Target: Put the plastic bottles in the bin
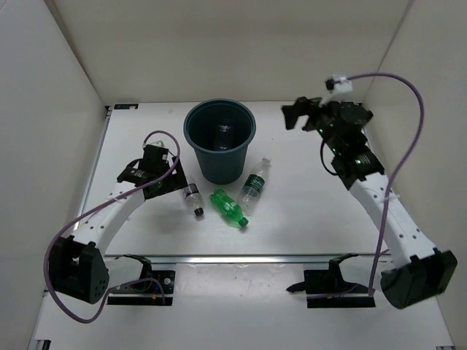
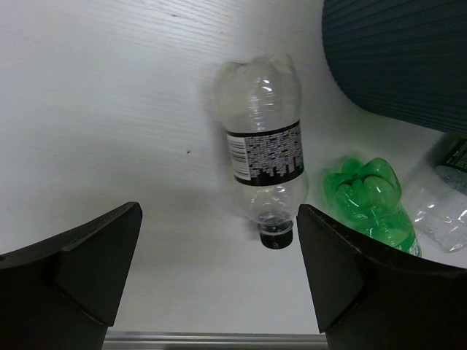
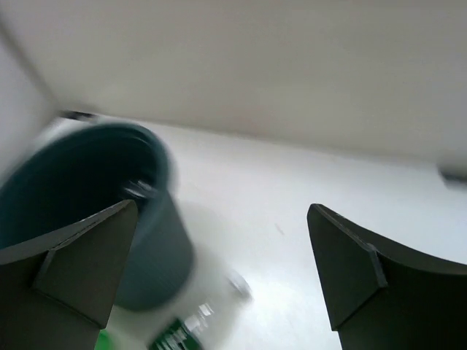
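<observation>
The dark teal bin (image 1: 219, 142) stands mid-table, with a clear bottle (image 1: 222, 131) glinting inside it. In front of it lie three bottles: a clear one with a dark label and black cap (image 1: 192, 197), an all-green one (image 1: 228, 208), and a clear one with a white cap (image 1: 255, 186). My left gripper (image 1: 166, 182) is open and low, just left of the black-capped bottle (image 2: 264, 153), which lies ahead of its fingers (image 2: 350, 270). My right gripper (image 1: 298, 113) is open, empty and raised to the right of the bin (image 3: 80, 211).
White enclosure walls (image 1: 66, 87) close in the left, back and right. A metal rail (image 1: 241, 257) runs across the near edge. The green bottle (image 2: 372, 197) and the white-capped bottle (image 2: 445, 208) lie close to the bin (image 2: 401, 58).
</observation>
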Robot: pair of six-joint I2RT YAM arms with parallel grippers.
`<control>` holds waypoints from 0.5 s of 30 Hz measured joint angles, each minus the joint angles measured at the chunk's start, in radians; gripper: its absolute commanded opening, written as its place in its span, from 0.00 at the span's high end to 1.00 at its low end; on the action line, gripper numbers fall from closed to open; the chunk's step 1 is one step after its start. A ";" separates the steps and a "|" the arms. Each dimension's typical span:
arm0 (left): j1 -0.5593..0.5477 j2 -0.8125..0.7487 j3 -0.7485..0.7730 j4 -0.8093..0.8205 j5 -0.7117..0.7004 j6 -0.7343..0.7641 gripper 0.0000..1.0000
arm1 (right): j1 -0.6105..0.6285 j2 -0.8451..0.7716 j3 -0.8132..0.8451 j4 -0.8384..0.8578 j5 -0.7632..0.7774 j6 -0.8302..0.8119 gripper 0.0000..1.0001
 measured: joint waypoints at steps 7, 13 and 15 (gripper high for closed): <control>-0.060 0.105 -0.003 0.080 0.003 -0.044 0.01 | -0.424 -0.232 -0.321 -0.386 0.096 0.087 0.01; -0.081 0.198 -0.013 0.141 -0.015 -0.090 0.01 | -0.463 -0.338 -0.431 -0.595 0.177 0.093 0.01; -0.085 0.227 -0.014 0.159 -0.026 -0.104 0.01 | -0.426 -0.338 -0.431 -0.605 0.197 0.092 0.01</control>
